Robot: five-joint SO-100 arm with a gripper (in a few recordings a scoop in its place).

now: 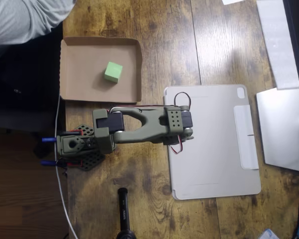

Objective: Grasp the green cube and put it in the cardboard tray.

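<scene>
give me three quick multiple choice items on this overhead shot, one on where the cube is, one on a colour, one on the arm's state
1. Where is the green cube?
A. on the tablet cover
B. inside the cardboard tray
C. on bare wood beside the arm

2. What colour is the robot arm?
A. olive green
B. orange
C. white

3. How does the arm stand relative to the cube?
A. clamped on it
B. lifting it above the tray
C. folded up apart from it, partly over the grey tablet cover

Answers: 1 B, the cube rests on the tray floor within its walls. 2 A, its links are olive green. 3 C, the arm lies below the tray in the picture, clear of the cube.
</scene>
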